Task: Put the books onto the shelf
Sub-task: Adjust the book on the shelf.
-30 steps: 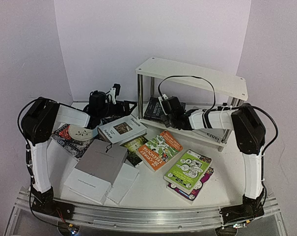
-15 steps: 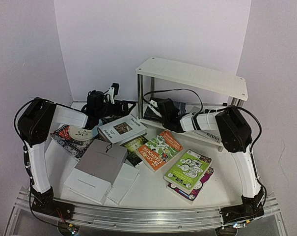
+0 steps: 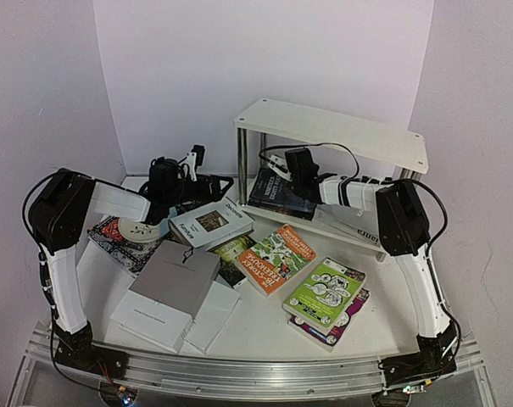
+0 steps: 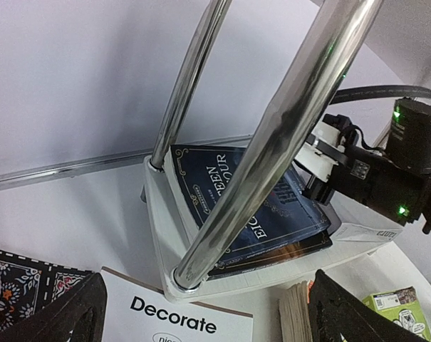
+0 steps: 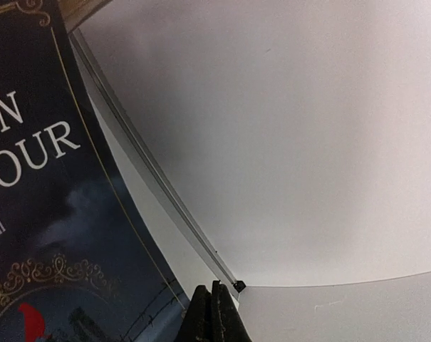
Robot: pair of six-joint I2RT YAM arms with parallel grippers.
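The shelf [image 3: 341,131] stands at the back right, its chrome legs [image 4: 272,142] close in the left wrist view. A dark blue book [image 3: 271,193] [image 4: 229,192] [image 5: 37,214] lies on its lower board. Beside that book's far edge, under the top board, my right gripper [image 3: 281,172] [image 5: 214,313] is shut on nothing. My left gripper [image 3: 218,182] [image 4: 204,313] hangs open left of the shelf, over a white "Decorate" book [image 3: 209,223] [image 4: 172,320]. On the table lie an orange book [image 3: 276,257], a lime green one [image 3: 326,292] and a grey one [image 3: 178,275].
A patterned black-red placemat [image 3: 120,237] lies at the left under a white disc. Another white book [image 3: 370,233] rests on the lower board's right end. The back wall sits close behind the shelf. The right arm's cable [image 3: 324,146] loops under the top board.
My right gripper has slid further back and left under the top board, along the dark blue book. The left gripper has hardly moved.
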